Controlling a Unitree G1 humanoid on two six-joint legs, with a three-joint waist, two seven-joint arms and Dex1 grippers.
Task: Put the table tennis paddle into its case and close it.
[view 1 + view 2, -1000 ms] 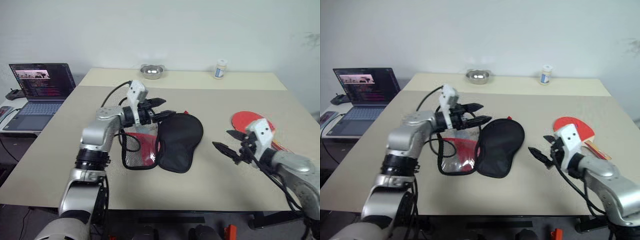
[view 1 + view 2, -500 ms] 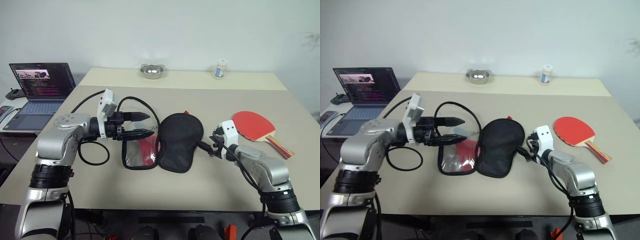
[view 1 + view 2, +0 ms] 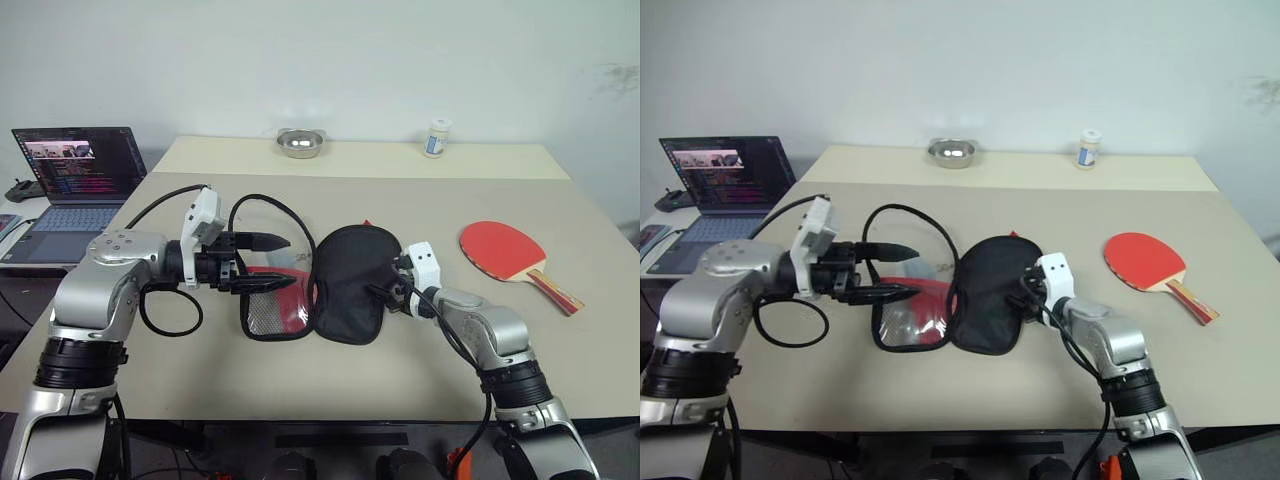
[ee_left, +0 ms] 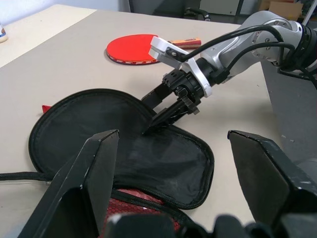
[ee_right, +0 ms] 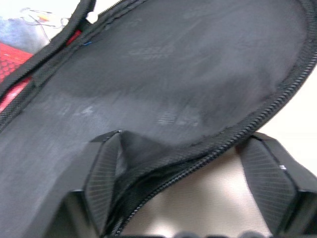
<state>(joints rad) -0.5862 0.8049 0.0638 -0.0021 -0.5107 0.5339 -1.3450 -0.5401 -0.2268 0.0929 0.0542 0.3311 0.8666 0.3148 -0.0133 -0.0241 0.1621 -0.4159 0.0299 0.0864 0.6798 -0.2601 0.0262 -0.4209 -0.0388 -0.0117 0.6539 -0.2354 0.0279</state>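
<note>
one table tennis paddle lies red face up on the beige surface, well apart from the one case, to its right. the case lies unzipped and spread flat, black half beside its red mesh half. two grippers show: the left gripper hangs over the mesh half with fingers wide and nothing between them; the right gripper has its fingers parted around the black half's zipper edge, one finger on the fabric. at the far edge stand one metal bowl and one small white bottle. one open laptop sits on a side desk, before a plain pale wall.
</note>
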